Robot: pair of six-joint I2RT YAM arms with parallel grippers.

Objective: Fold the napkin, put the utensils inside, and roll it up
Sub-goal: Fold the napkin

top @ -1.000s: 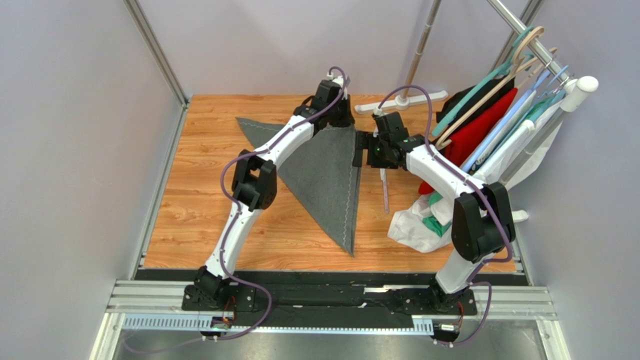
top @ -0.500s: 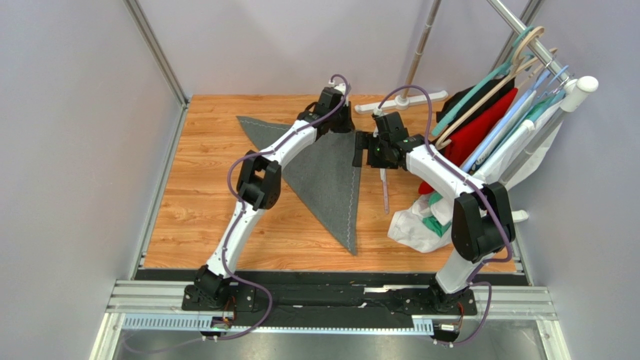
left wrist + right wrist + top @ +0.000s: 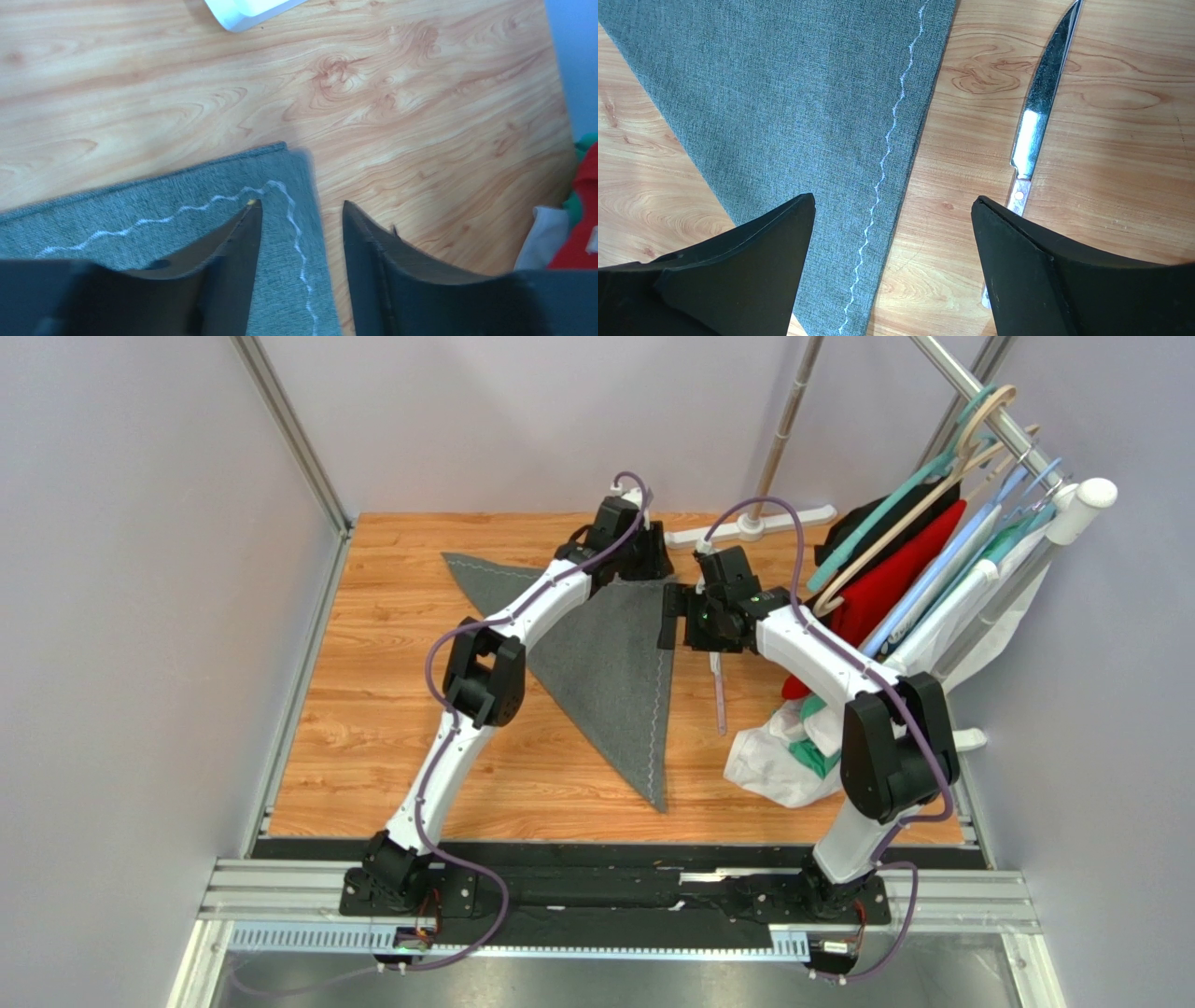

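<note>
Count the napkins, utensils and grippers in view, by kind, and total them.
napkin: 1
knife: 1
grippers: 2, the left gripper and the right gripper, both open
Total: 4

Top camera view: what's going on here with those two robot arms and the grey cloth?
The robot is working on a dark grey felt-like napkin, which lies folded into a triangle on the wooden table. The left gripper sits over the napkin's far corner with its jaws apart, holding nothing. The right gripper hangs wide open above the napkin's stitched edge. A slim metal knife lies on the bare wood beside that edge, not yet on the cloth.
</note>
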